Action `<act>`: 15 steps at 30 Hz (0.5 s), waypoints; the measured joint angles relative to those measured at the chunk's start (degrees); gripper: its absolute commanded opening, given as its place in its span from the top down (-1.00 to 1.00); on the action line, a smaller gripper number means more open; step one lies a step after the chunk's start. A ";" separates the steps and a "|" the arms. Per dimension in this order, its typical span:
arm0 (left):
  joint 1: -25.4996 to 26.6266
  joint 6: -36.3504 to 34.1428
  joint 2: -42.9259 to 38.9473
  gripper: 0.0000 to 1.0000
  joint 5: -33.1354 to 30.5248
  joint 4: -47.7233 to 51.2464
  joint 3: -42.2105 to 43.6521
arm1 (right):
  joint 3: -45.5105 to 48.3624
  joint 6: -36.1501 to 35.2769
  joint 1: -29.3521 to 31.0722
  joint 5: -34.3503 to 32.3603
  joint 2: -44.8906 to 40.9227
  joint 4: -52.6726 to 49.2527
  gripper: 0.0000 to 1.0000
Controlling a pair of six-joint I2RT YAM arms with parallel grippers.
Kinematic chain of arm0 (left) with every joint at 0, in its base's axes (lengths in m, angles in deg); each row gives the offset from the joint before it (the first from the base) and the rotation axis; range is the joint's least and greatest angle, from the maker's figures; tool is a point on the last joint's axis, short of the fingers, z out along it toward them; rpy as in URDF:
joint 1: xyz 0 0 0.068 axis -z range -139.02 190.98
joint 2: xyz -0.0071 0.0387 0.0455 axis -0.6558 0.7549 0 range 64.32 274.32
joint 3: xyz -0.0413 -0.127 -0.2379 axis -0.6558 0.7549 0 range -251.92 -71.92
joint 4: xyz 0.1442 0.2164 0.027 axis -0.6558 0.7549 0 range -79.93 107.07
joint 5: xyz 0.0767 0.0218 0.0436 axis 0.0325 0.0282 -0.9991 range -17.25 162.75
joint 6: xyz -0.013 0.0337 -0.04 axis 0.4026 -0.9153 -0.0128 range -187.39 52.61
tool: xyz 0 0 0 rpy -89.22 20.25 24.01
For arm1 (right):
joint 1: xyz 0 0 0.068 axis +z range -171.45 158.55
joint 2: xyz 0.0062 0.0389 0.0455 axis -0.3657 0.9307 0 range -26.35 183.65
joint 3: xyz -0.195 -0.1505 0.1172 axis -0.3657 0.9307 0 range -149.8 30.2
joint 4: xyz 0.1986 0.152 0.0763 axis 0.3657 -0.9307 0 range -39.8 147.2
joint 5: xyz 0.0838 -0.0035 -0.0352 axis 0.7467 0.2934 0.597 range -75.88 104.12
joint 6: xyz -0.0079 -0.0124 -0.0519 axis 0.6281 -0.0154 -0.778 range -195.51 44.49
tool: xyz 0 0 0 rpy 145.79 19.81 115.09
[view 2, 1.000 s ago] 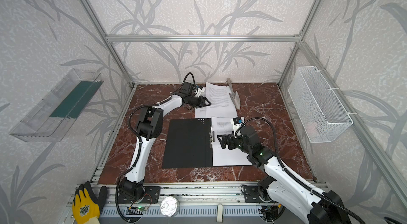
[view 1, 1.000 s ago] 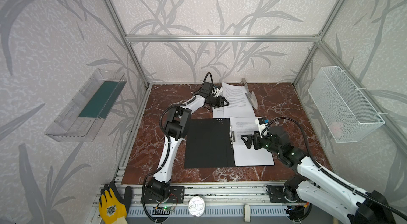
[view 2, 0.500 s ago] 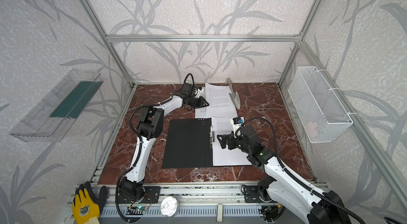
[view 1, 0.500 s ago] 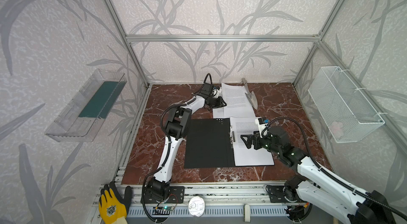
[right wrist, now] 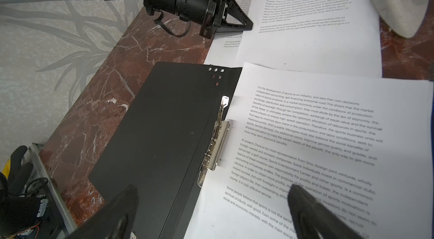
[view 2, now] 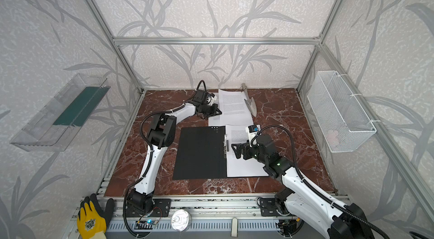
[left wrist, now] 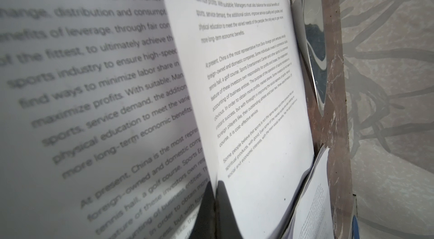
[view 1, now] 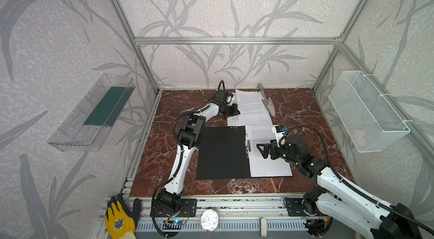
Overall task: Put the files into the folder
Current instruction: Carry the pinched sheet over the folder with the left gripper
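Closed within the last second, the left tool (view 1: pixel 236 111) is now clenched on a loose sheet (view 1: pixel 250 106) at the back of the worktop (view 1: pixel 162 151), presumably for lifting. The right tool (view 1: pixel 261 151) is held released over the open folder (view 1: pixel 220 153), where another sheet (view 1: pixel 267 162) is already laid.

The flat sheet (right wrist: pixel 317 132) lying in the open folder (right wrist: pixel 159 136) is showing black print beginning "For the development of sports as an industry, and take their own decisions", with a later paragraph opening "At present, China is the most representative from Sino-foreign joint ventures". The raised sheet (left wrist: pixel 94 85) is carrying blurred lines including "find ways to minimize labor share" and "maximize profits. With suitable".
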 measured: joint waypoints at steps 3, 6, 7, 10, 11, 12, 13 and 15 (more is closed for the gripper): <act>-0.04 0.20 -0.52 1.00 -1.55 0.28 0.00 | 0.00 -0.07 0.00 -0.02 -0.04 0.00 -0.98; -0.11 -0.35 -2.91 1.00 -4.50 1.44 0.07 | 0.00 -0.17 0.00 -0.13 -0.39 -0.04 -0.98; -0.11 -0.63 -4.20 1.00 -5.62 1.79 0.09 | 0.00 -0.24 0.00 -0.31 -0.72 -0.07 -0.98; -0.22 -1.86 -9.01 1.00 -7.98 2.86 0.13 | 0.00 -0.28 0.00 -1.11 -1.79 -0.13 -0.98; -0.22 -2.25 -10.86 1.00 -8.57 3.02 0.22 | -0.02 -0.33 0.00 -1.33 -2.16 -0.26 -0.98; -0.22 -2.58 -12.61 1.00 -8.98 3.10 0.39 | -0.02 -0.35 0.00 -1.62 -2.51 -0.44 -0.98; -0.22 -2.93 -14.43 1.00 -9.38 3.28 0.50 | 0.00 -0.46 0.00 -1.95 -2.91 -0.68 -0.98; -0.22 -3.30 -18.10 1.00 -9.90 3.37 1.16 | -0.02 -0.55 0.00 -2.75 -3.52 -1.09 -0.98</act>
